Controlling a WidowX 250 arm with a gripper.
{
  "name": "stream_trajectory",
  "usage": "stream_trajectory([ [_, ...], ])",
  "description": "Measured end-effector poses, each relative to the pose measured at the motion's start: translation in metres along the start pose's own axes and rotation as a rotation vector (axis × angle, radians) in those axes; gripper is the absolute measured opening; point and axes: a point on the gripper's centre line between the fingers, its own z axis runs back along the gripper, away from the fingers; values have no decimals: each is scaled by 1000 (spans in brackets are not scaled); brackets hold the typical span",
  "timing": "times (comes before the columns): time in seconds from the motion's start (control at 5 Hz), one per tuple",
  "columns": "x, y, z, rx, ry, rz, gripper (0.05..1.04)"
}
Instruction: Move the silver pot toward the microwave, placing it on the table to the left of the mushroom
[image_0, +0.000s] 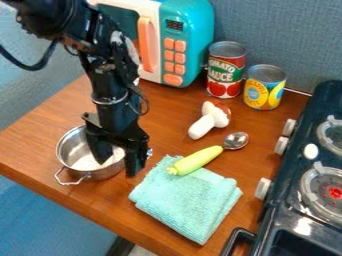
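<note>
The small, round, silver-coloured metal pot (102, 174) sits upright on the brown wooden table (100, 205), near the table's front-left edge, with a looped wire handle (61, 177) sticking out at its lower left. Over the right part of the pot hangs the black two-finger gripper (117, 167), pointing down with its jaws apart and nothing clamped between them; one finger reaches down inside the pot, and the other stands outside its right wall, so that the wall lies between the two. Whether either finger touches the metal, I cannot tell. Just to the right of the pot and nearer the camera lies a folded, pale teal cloth (190, 205). A slim, yellow-green, handle-like piece (198, 160) rests partly on the upper edge of that cloth, right of the pot, in line with a shiny metal spoon bowl (236, 140); whether the two are joined is hard to tell. Farther back to the right of the pot lies a white toy mushroom with a reddish-brown cap (212, 119). Beyond it, a red-and-green labelled can (226, 72) and a shorter yellow-and-blue labelled can (264, 89) stand upright side by side. Behind the pot, at the table's back, is a teal-and-white toy microwave with orange buttons (190, 30). Well to the pot's right stands a black toy stove with pale knobs (287, 192).
</note>
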Motion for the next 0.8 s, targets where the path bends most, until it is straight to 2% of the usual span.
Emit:
stream_trajectory([
  [0.2, 2, 1, -8, -1, 25, 2, 945],
  [0.6, 8, 5, -11, 11, 55, 24, 375],
  [0.8, 7, 4, -11, 5, 64, 23, 177],
])
